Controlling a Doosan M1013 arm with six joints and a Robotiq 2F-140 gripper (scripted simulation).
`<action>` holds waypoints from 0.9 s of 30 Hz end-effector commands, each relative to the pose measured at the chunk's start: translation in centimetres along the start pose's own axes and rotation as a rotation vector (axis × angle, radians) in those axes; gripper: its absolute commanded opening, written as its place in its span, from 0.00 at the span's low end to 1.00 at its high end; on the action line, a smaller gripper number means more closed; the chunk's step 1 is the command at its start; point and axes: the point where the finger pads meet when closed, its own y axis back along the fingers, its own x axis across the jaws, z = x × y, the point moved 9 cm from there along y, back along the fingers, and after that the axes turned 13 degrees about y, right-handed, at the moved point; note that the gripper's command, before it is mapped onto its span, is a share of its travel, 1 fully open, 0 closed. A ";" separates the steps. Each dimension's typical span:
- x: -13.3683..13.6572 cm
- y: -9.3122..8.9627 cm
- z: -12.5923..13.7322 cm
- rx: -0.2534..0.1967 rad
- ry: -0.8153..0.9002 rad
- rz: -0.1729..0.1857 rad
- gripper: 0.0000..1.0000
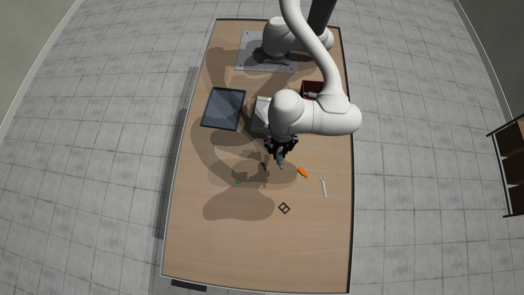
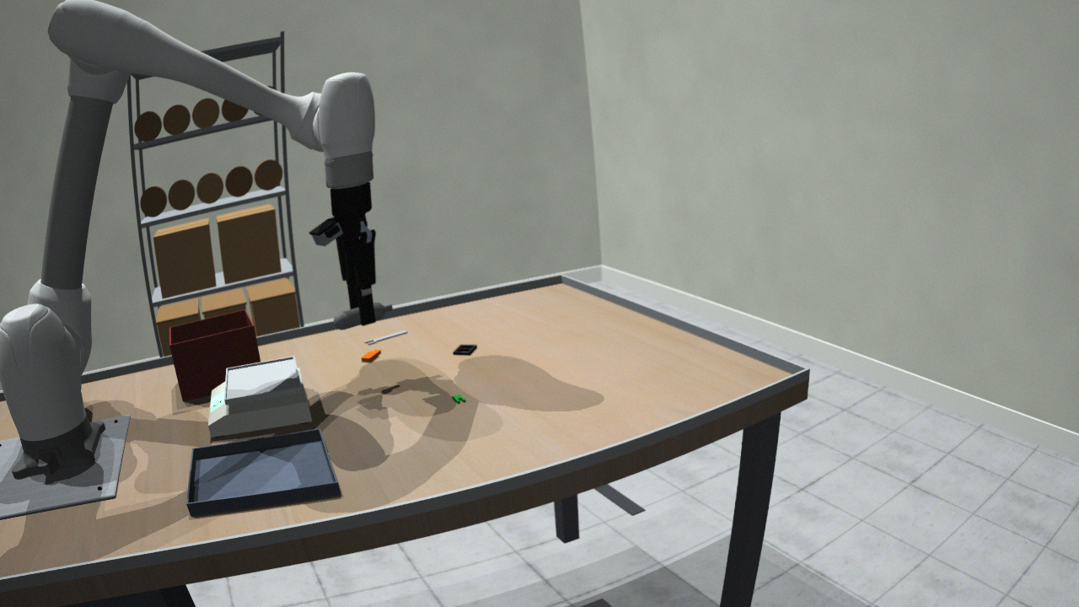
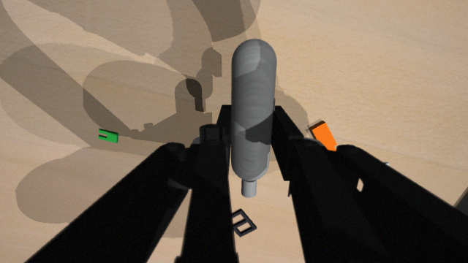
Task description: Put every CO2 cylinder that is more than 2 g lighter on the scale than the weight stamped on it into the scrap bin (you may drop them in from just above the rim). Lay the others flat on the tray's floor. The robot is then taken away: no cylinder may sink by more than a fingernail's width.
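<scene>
My gripper is shut on a grey CO2 cylinder and holds it level, above the wooden table, its neck away from the camera. It also shows in the overhead view, below the fingers, and in the side view. The scale stands partly under the arm's wrist with nothing seen on its plate. The dark blue tray lies left of the scale and looks empty. The dark red scrap bin stands right of the scale; one cylinder shows inside it, the rest is hidden by the arm.
Small loose parts lie on the table: an orange block, a green clip, a black frame and a white tool. The arm's base plate is at the far end. A shelf rack stands beyond the table.
</scene>
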 end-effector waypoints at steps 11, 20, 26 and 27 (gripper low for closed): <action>0.0 6.2 0.1 0.000 0.000 0.000 0.10; 0.0 6.2 -0.1 0.000 0.006 0.000 0.10; 0.4 6.6 -2.3 0.000 0.129 0.000 0.10; 0.6 6.7 -3.4 0.000 0.190 0.000 0.10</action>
